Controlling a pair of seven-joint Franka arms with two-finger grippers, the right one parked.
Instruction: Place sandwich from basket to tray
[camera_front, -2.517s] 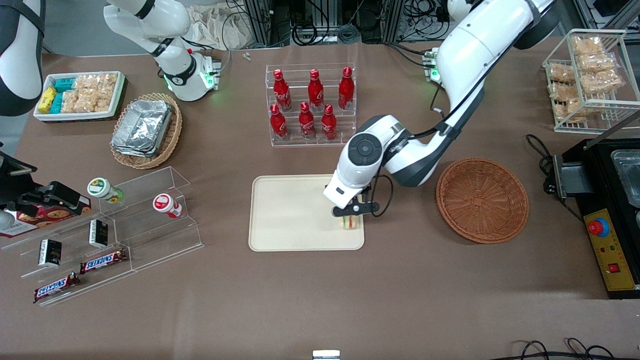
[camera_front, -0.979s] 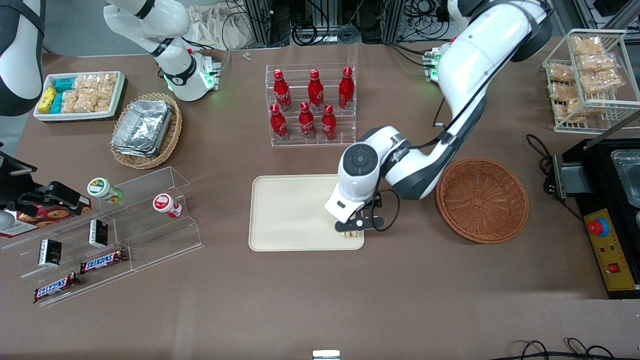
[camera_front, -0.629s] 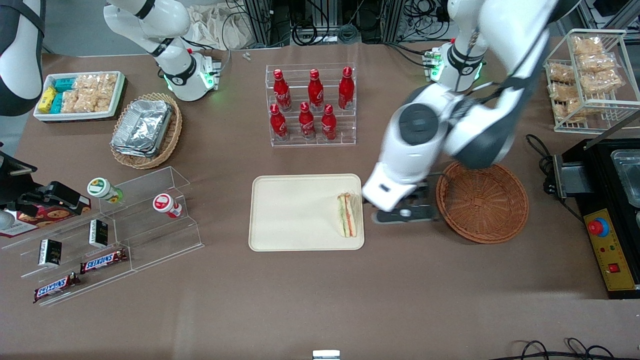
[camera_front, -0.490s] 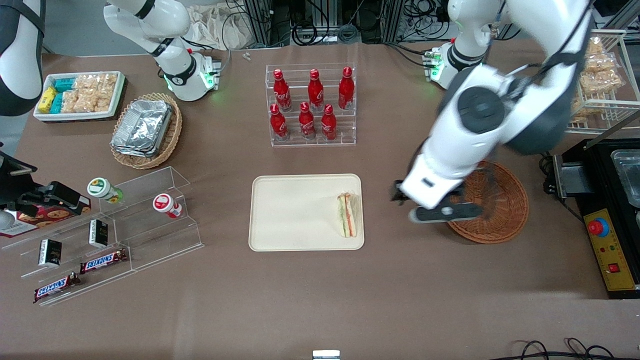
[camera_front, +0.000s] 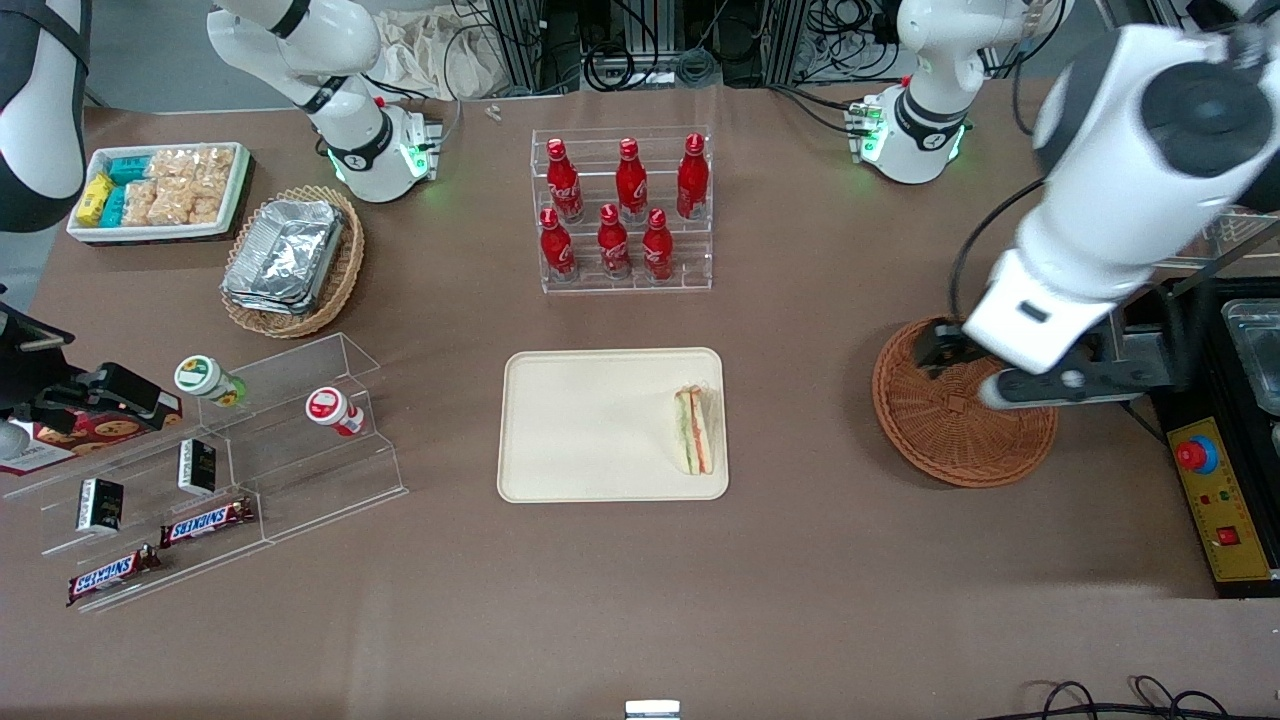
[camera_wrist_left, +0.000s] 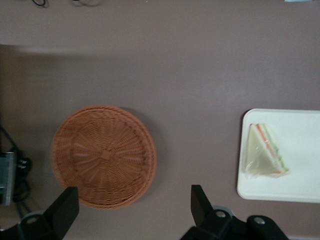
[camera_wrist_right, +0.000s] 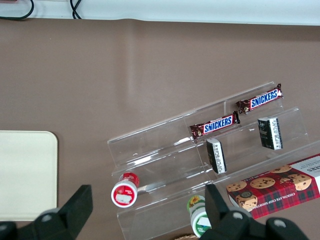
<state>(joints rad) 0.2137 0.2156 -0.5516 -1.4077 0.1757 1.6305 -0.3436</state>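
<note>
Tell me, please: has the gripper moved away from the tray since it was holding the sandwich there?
Yes. The gripper, now open, has gone from the tray toward the working arm's end and hangs above the basket. The sandwich lies on the tray.

basket (camera_front: 950, 440) partly hidden, perhaps by gripper (camera_wrist_left: 134, 212)

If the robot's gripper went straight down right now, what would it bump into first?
Probably the basket. The open gripper hangs above its rim, nothing between them. The sandwich lies off on the tray. Depth is hard to judge.
</note>
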